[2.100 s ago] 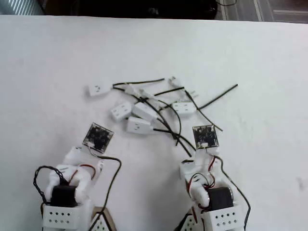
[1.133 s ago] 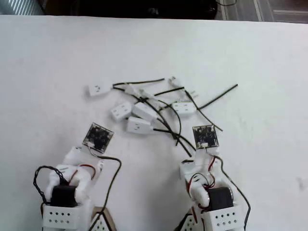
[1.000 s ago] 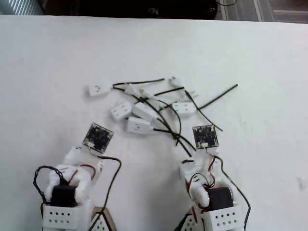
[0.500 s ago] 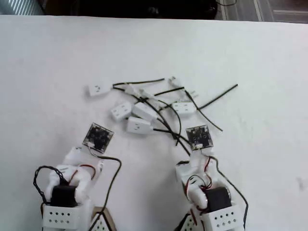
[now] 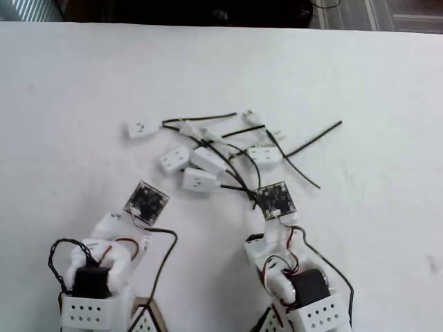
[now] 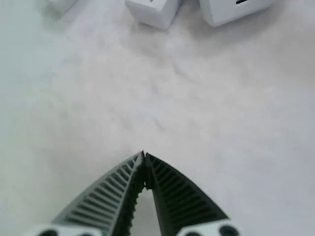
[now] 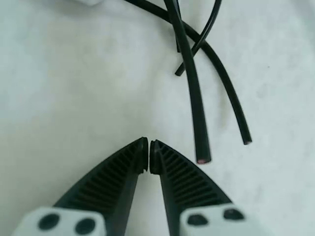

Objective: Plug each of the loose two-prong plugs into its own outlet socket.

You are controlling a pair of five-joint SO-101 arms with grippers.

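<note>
Several white outlet sockets lie in a loose cluster mid-table, among them one apart at the left [image 5: 142, 128], one [image 5: 174, 160] and one [image 5: 201, 181] nearer the arms. White two-prong plugs [image 5: 187, 126] [image 5: 250, 117] with black cords [image 5: 239, 176] tangle through them. My left gripper [image 6: 144, 155] is shut and empty over bare table, with two sockets [image 6: 152, 10] [image 6: 236, 9] ahead of it. My right gripper [image 7: 148, 143] is shut and empty just short of the cut ends of two black cords [image 7: 202, 158].
The white table [image 5: 83, 76] has wide free room to the left, right and far side of the cluster. Both arm bases [image 5: 90, 290] [image 5: 304, 297] stand at the near edge. A dark gap runs beyond the far edge.
The right arm has swung left, toward the cord ends near the cluster. The left arm has shifted slightly right. Sockets, plugs and cords have not moved.
</note>
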